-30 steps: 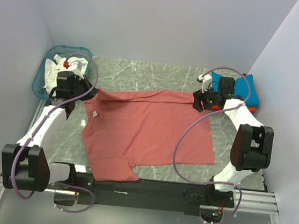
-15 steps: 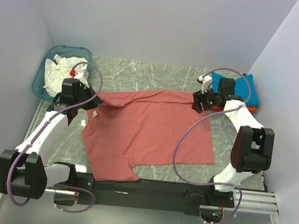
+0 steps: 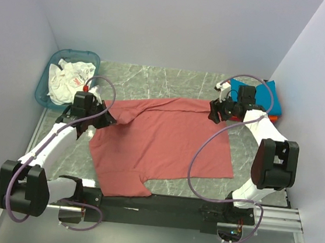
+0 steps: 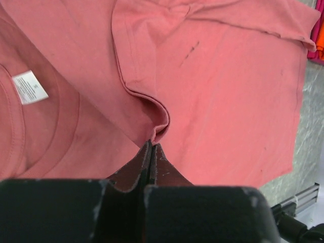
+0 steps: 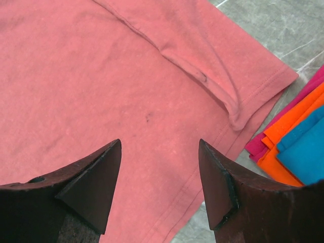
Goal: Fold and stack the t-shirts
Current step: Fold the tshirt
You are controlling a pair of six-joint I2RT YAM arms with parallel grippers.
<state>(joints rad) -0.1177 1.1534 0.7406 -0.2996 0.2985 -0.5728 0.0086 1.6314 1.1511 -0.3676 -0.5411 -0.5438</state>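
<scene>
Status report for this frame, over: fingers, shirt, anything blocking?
Left fingers shut, pinching red t-shirt fold. Right fingers open, empty, above its far corner. Folded stack alongside, nothing blocking.

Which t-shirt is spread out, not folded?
The large dusty-red cloth t-shirt, laid open across the table; the teal-blue t-shirt and orange t-shirt lie folded, stacked far right.
</scene>
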